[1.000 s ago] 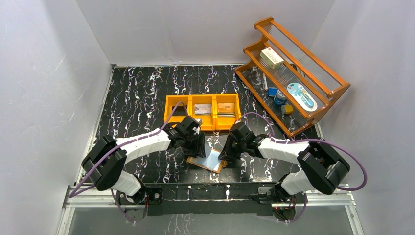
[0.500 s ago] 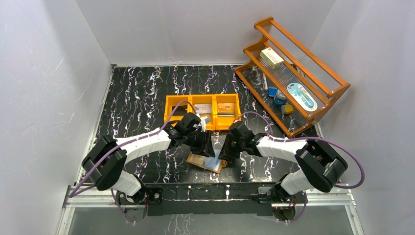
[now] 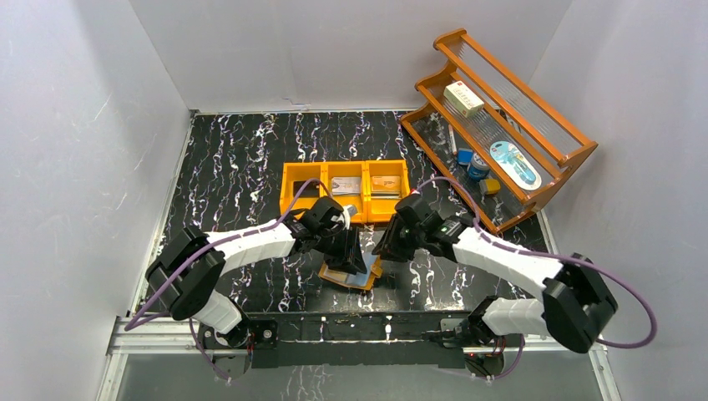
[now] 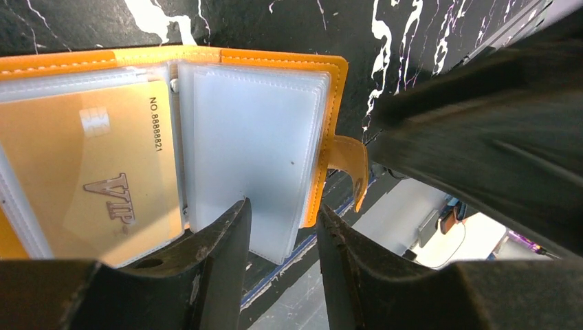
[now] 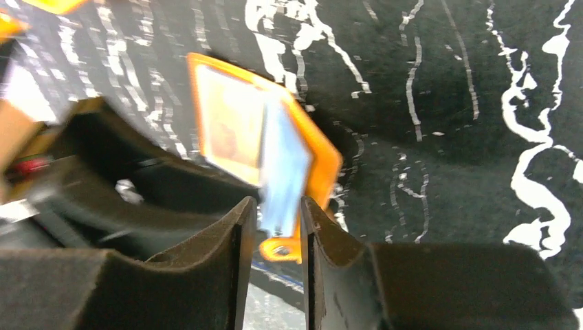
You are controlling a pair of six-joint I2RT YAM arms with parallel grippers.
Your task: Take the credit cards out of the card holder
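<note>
**Risk: pinching a sleeve and dragging the holder**

The card holder (image 4: 179, 137) lies open on the desk (image 3: 242, 167) near its front edge, with a gold card (image 4: 89, 172) in one sleeve. The left jaws stand apart with the lower edge of the empty sleeves (image 4: 254, 144) between them. The right jaws are blurred but show a narrow gap, apparently empty. Closing now would likely pinch plastic rather than card, and drag the unpinned holder.

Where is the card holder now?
In the top view the card holder lies open between the left gripper and right gripper, just nearer than the orange bin.

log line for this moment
card holder: lying open | gold card: in sleeve | left gripper: open at clear sleeves | right gripper: open
</note>
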